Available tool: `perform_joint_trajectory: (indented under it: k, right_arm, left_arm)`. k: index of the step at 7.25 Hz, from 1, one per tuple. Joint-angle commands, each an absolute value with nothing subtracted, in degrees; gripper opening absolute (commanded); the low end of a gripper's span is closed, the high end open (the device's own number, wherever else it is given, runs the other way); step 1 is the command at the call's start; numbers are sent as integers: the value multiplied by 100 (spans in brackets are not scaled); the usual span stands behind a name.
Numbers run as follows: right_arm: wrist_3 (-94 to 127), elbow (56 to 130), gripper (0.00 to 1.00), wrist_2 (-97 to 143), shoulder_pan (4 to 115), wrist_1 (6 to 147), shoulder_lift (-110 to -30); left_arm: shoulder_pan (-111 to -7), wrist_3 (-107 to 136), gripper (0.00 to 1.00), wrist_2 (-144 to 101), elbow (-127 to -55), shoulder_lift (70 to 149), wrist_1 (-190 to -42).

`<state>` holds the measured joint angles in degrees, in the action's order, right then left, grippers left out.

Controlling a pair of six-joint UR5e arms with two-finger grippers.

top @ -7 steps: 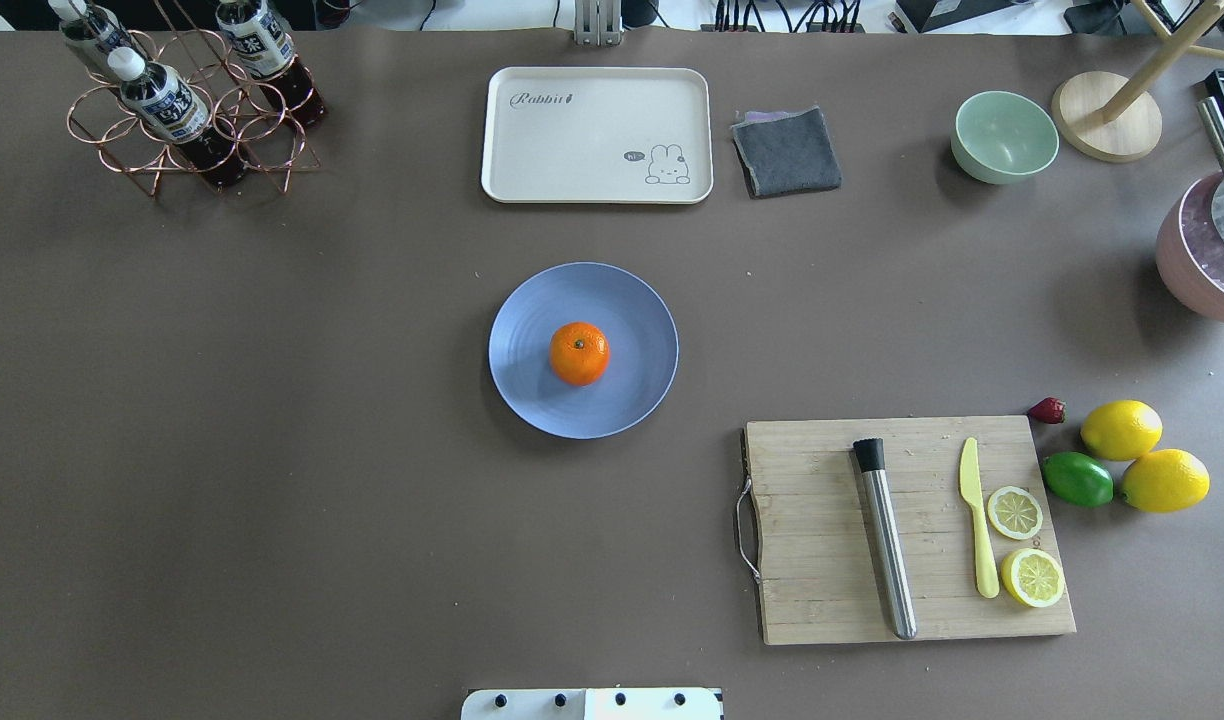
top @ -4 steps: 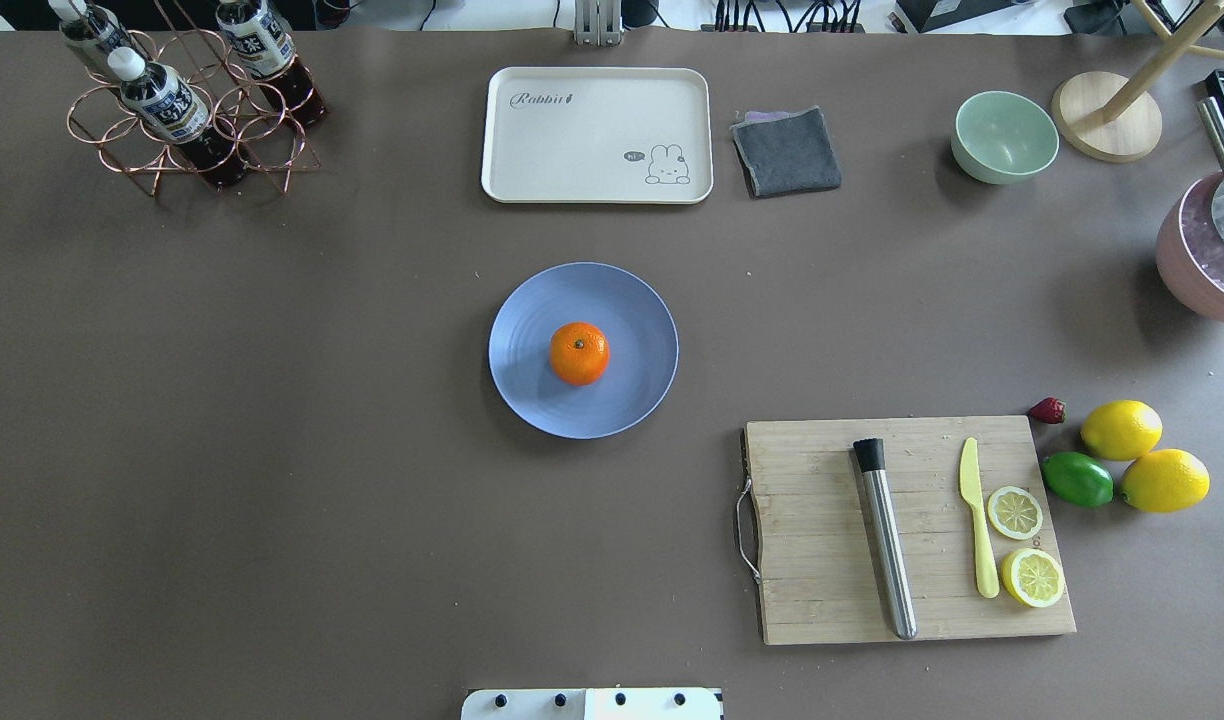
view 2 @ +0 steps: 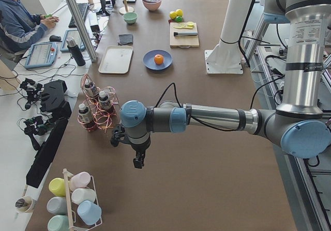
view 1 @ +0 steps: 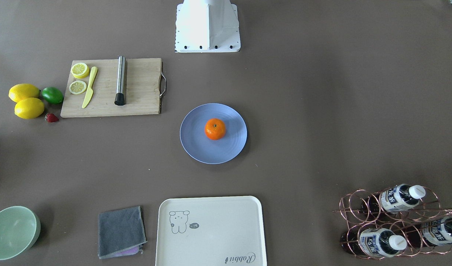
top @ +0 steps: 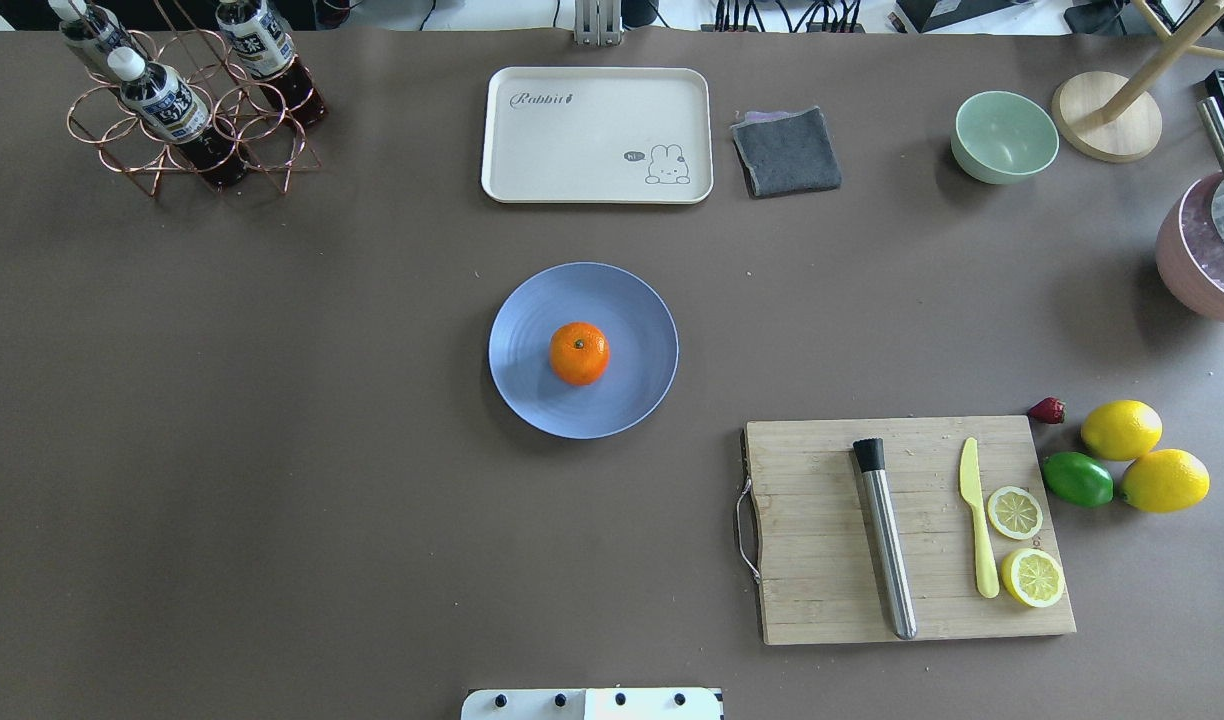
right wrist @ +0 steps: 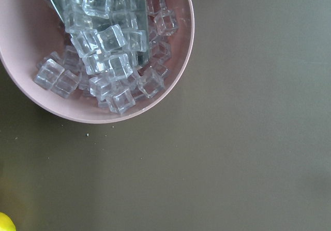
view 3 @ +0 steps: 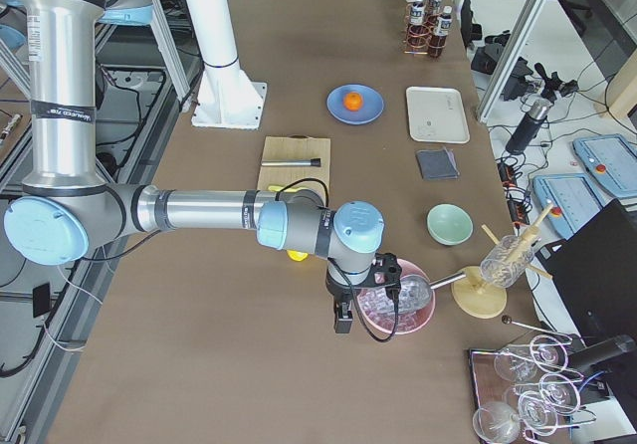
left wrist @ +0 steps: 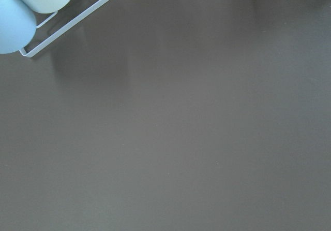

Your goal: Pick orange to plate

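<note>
Your orange sits stem spot up on the middle of the blue plate, and the plate lies at the centre of the table, between the cream tray toward the far edge and the robot's base at the near edge. Being round, the orange has no long axis to line up with. Neither arm is close to it. The left gripper hangs over the table's left end, so the orange lies from it past the bottle rack, well apart. The right gripper hangs at the right end beside the pink bowl of ice, with the cutting board off toward the near edge. You cannot tell from these views whether either gripper is spread or closed. By the look of it the placing is done.
</note>
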<state>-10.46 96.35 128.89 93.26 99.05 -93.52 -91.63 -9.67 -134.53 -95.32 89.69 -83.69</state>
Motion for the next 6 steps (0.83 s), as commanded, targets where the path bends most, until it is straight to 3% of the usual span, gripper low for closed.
perform_joint_trajectory:
  k: [1, 6]
  right_arm:
    - [-1046, 9650, 100, 12894, 9325, 9905, -9325]
    - [-1037, 9545, 100, 12894, 9325, 9387, -9387]
  left_arm:
    - [-9167, -967, 98, -13509, -9519, 8965, -8376]
    - [-9176, -967, 98, -13509, -9527, 8965, -8385]
